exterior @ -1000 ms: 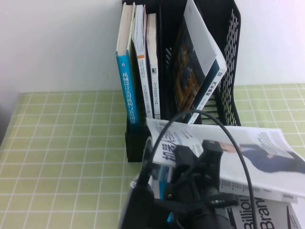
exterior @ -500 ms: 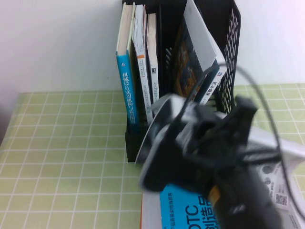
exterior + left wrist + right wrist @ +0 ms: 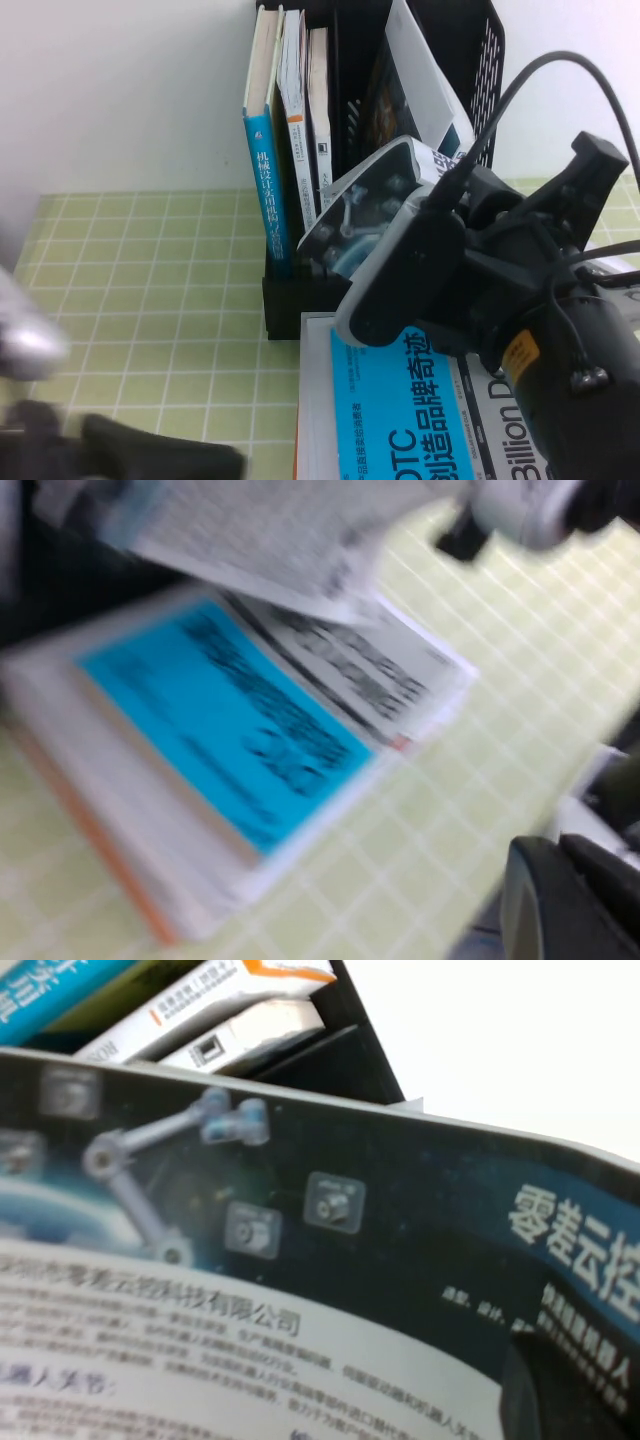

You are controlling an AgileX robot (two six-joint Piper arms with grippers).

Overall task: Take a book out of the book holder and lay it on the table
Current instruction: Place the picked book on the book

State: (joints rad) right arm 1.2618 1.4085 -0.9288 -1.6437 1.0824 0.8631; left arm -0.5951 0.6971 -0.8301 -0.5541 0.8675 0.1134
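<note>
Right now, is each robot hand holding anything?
Left end effector, low at the near left: empty.
Right end effector, by the book holder: closed on the book.

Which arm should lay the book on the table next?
Right. The right tool appears to grip the book, which is raised and curled in front of the book holder, above the table. The left tool sits low at the near left edge, away from it.
</note>
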